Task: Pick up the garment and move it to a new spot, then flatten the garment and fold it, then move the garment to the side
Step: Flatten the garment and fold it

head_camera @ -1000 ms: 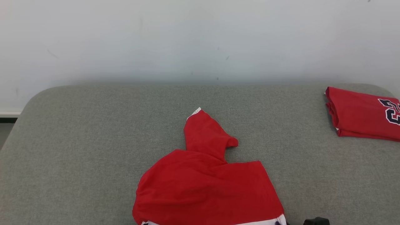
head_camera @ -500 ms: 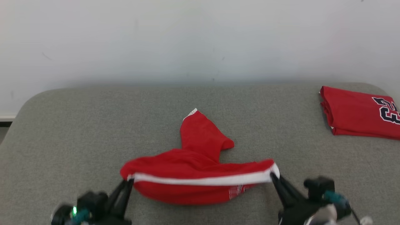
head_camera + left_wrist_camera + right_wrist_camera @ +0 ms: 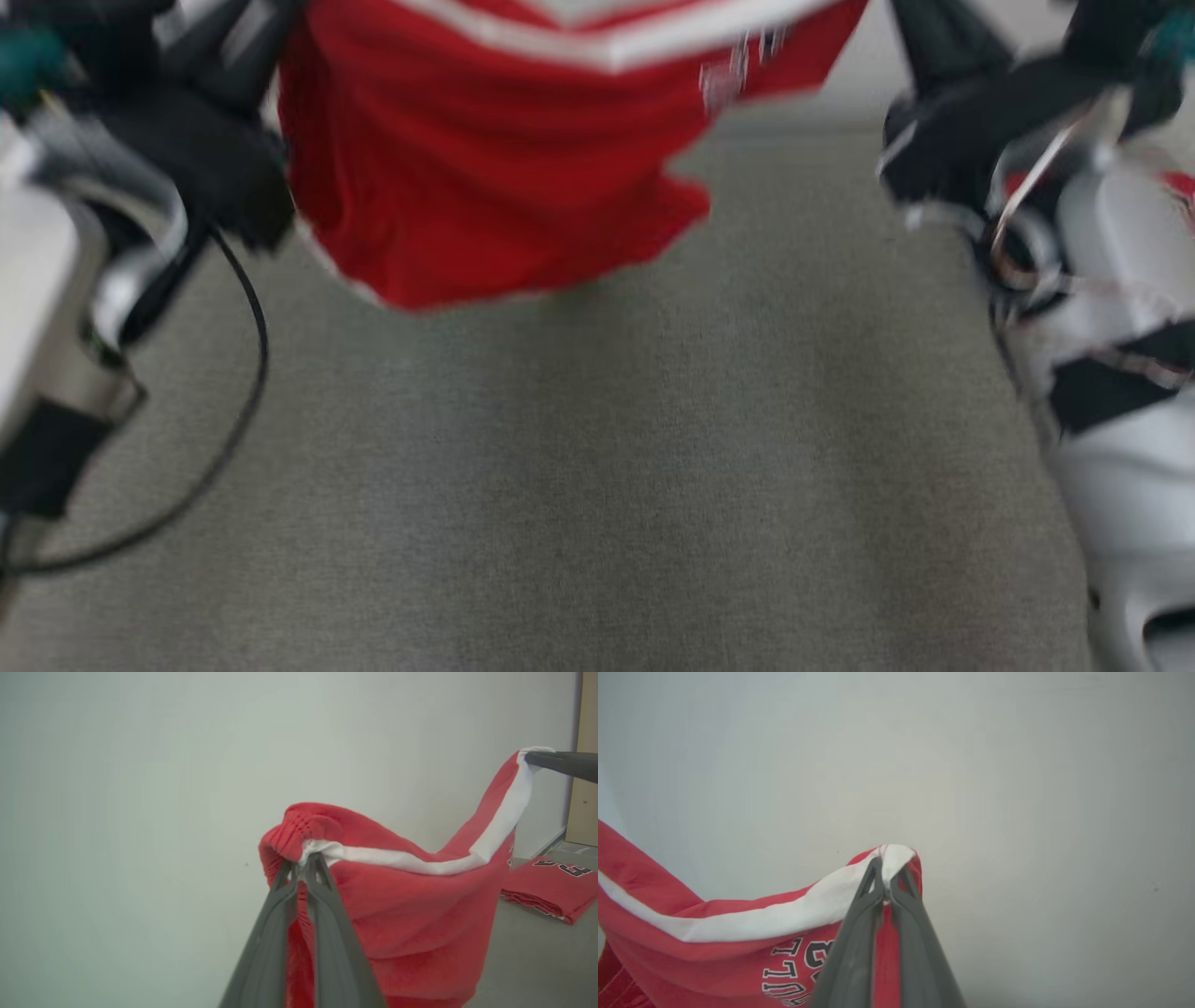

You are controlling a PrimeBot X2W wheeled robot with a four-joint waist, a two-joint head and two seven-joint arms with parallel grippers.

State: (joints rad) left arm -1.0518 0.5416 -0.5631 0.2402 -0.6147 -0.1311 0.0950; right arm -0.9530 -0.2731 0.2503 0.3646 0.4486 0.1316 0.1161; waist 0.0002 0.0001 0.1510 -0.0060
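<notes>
The garment (image 3: 485, 177) was held stretched in the air above the grey table (image 3: 597, 467), its red body hanging down. One white-trimmed corner was clamped by the left gripper (image 3: 303, 865), the other by the right gripper (image 3: 887, 877). A folded red jersey (image 3: 546, 882) was noted lying on the table.

I see the thin bright red sports jersey (image 3: 485, 177) hanging aloft, its white-banded edge stretched between two upper corners, body sagging in folds, black white-outlined lettering near its right corner.
</notes>
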